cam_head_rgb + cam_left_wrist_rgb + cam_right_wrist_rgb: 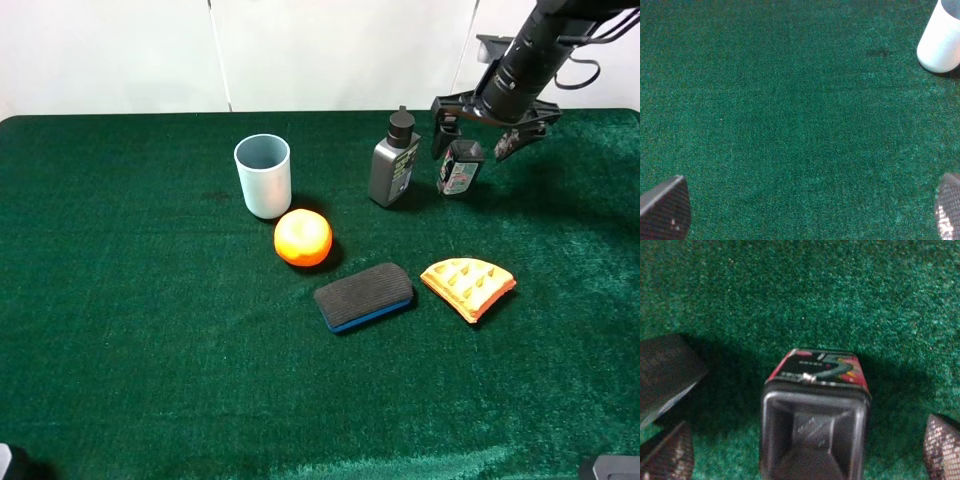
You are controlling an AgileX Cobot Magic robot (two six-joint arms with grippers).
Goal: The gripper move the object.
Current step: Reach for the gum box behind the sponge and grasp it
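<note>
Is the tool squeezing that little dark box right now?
No. The right tool is open, its fingers standing clear of the small box with green cloth showing on both sides.

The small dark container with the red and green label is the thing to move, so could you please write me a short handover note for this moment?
Right gripper: open, straddling the small dark container, with one finger on each side. The wrist view shows gaps on both sides, so there is no grip yet.
Left gripper: open and empty, over bare green table, with the white cup at the edge of its view.
Container: standing on the table, just right of the grey bottle.
Done: the right gripper is lined up around the container.
Left: close on it, lift and move it. The pictures show no destination.
</note>
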